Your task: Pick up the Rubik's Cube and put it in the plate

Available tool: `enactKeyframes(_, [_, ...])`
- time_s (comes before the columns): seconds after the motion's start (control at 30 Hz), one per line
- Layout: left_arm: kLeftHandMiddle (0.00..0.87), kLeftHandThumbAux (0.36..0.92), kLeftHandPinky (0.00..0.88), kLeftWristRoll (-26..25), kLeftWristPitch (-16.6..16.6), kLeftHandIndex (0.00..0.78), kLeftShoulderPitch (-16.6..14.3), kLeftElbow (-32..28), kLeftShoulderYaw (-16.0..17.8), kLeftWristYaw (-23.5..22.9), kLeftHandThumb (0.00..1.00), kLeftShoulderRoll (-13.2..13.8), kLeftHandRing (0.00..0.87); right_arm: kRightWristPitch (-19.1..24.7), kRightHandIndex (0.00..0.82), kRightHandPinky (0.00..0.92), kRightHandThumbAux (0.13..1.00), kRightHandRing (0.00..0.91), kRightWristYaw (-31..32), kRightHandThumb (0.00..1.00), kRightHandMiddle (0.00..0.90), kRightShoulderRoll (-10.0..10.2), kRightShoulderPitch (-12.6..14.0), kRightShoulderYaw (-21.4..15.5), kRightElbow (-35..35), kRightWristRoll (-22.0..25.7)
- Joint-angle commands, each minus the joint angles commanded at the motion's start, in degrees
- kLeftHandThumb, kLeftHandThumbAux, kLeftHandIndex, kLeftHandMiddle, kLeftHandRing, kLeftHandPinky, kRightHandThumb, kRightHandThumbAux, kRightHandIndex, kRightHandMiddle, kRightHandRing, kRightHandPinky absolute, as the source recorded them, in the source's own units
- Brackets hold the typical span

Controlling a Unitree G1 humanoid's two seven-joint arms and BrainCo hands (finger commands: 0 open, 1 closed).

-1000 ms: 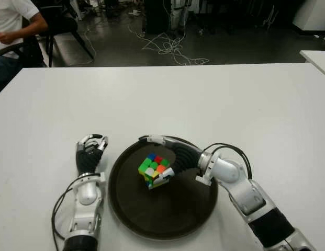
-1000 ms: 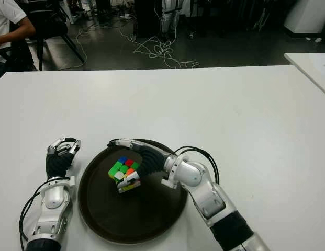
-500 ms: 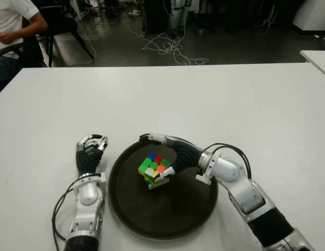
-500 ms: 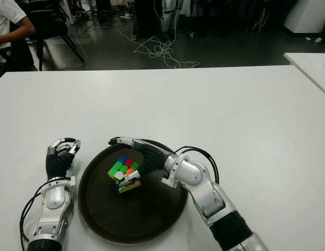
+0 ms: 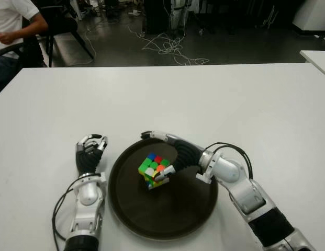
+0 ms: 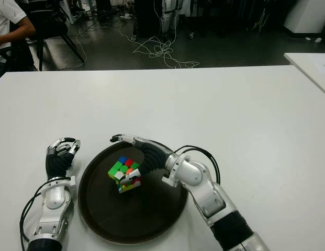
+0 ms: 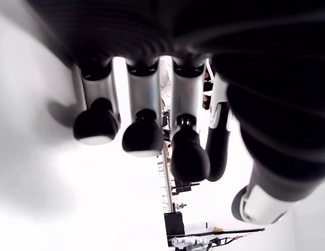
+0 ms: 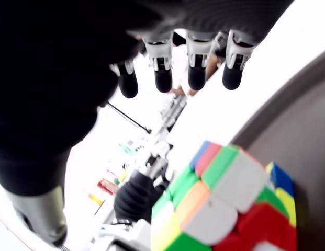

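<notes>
The Rubik's Cube [image 5: 154,169] sits tilted on the dark round plate [image 5: 162,214], a little left of its middle. My right hand [image 5: 161,151] reaches in from the right, its fingers [image 5: 158,137] stretched out over the plate's far rim and apart from the cube. Its thumb tip [image 5: 163,173] is at the cube's right side. In the right wrist view the cube [image 8: 225,209] lies below the spread fingers [image 8: 193,73], with a gap between them. My left hand [image 5: 90,151] shows left of the plate on the white table [image 5: 204,99], fingers curled, holding nothing.
A seated person [image 5: 13,21] is past the table's far left corner. Cables [image 5: 167,44] lie on the floor beyond the far edge. The corner of another white table [image 5: 316,55] shows at the right.
My right hand's fingers have moved slightly farther from the cube. The cube and my left hand have not moved.
</notes>
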Motion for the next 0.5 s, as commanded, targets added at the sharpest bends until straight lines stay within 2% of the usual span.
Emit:
enactKeyframes(0.17, [0.806,0.702,0.83,0.0,-0.1,0.444,-0.1,0.4,-0.1,-0.3,0.713,0.3,0.829,-1.0,0.0,0.0,0.679,0.0,-0.2,0.0,0.0,-1.7,-0.3,-6.5,-2.4,5.3])
enactKeyframes(0.23, [0.81,0.702,0.832,0.0,-0.4,0.444,-0.2,0.7,-0.2,-0.6,0.713,0.5,0.831,-2.1,0.0,0.0,0.698,0.0,-2.1,0.0,0.0,-1.5,-0.3,-9.0,-4.3,6.3])
enactKeyframes(0.33, [0.815,0.701,0.836,-0.1,-1.3,0.444,-0.4,1.6,-0.1,-1.0,0.715,0.8,0.835,-5.9,0.0,0.0,0.746,0.0,-6.3,0.0,0.0,0.3,0.1,-11.2,-4.4,6.2])
enactKeyframes(0.43, [0.82,0.701,0.837,-0.2,-2.0,0.444,-0.5,2.1,-0.1,-1.5,0.715,1.0,0.838,-11.3,0.0,0.0,0.792,0.0,-9.4,0.0,0.0,0.9,0.7,-13.3,-1.5,6.2])
enactKeyframes(0.5, [0.822,0.701,0.838,-0.3,-2.2,0.444,-0.6,2.3,-0.1,-1.7,0.715,1.1,0.839,-15.0,0.0,0.0,0.814,0.0,-12.6,0.0,0.0,1.3,2.1,-14.7,0.7,4.9])
